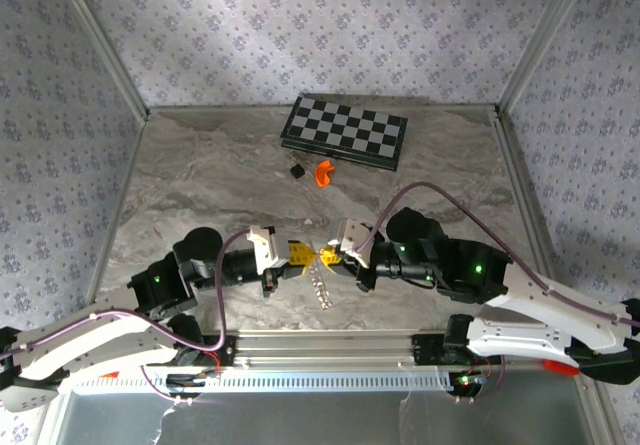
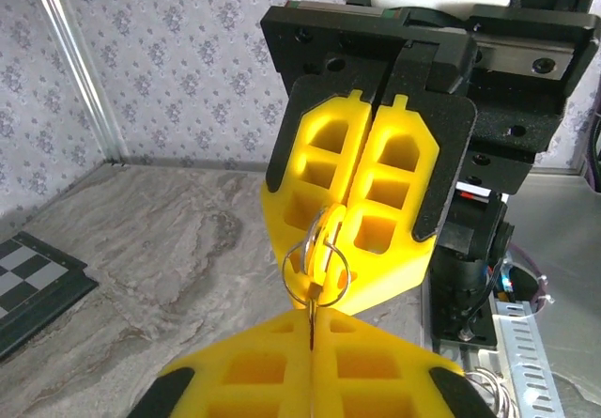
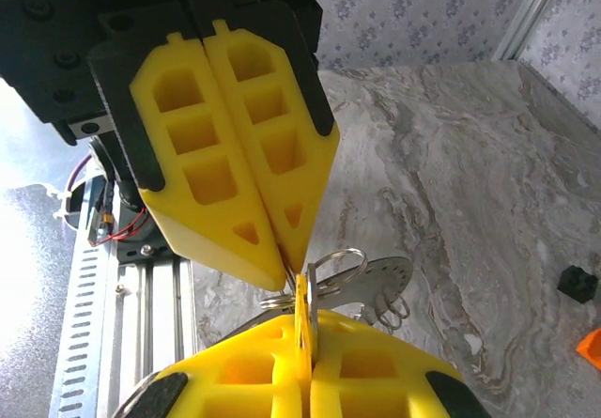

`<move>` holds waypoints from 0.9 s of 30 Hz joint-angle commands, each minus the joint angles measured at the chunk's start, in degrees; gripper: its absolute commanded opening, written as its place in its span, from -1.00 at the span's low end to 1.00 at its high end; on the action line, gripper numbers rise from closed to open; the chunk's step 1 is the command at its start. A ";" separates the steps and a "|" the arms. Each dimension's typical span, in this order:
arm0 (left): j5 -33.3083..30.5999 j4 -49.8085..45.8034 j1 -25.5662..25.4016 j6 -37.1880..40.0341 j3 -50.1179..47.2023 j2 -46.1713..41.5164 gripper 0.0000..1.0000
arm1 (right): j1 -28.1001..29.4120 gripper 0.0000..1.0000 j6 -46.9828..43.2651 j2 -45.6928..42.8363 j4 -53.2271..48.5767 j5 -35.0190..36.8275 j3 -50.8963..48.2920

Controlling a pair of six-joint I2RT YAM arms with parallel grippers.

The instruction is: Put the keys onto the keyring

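Observation:
My two grippers meet tip to tip over the near middle of the table. The left gripper is shut on the wire ring of the keyring. Its silvery links hang down in the air below the fingertips. The right gripper is shut on the keys, a thin yellow piece standing edge-on between its pads beside a metal strip. The ring loops just above those pads. A holed metal tag with small rings hangs behind.
A black-and-white chessboard lies at the back centre. In front of it sit a small black cube and an orange curved piece. An aluminium rail runs along the near edge.

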 commanded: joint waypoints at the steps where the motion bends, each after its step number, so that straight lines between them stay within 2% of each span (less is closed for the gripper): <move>1: -1.58 -0.12 0.13 0.03 -0.36 -0.61 -0.59 | 0.17 -1.00 -0.59 0.03 -0.75 2.90 3.07; 6: -5.44 0.72 0.09 -1.32 -1.77 -0.78 0.04 | -0.32 -1.00 0.49 2.34 -5.15 8.18 4.64; 8: -7.12 1.61 0.13 -2.32 -2.65 -1.13 0.23 | -1.10 -1.00 0.89 3.32 -5.88 9.92 4.63; 11: -8.79 2.47 0.18 -3.47 -3.96 -1.74 0.73 | -2.73 -1.00 1.95 5.08 -6.31 11.39 4.42; 14: -12.32 2.23 0.13 -4.63 -4.94 -1.69 0.98 | -5.61 -1.00 3.81 7.31 -6.35 11.38 4.63; 21: -22.35 0.94 0.26 -7.10 -6.21 -0.14 0.99 | -13.58 -1.00 7.62 12.93 -4.93 7.99 5.94; 27: -27.70 0.38 0.73 -7.38 -7.21 1.62 0.99 | -20.92 -1.00 11.24 19.50 0.78 6.15 7.08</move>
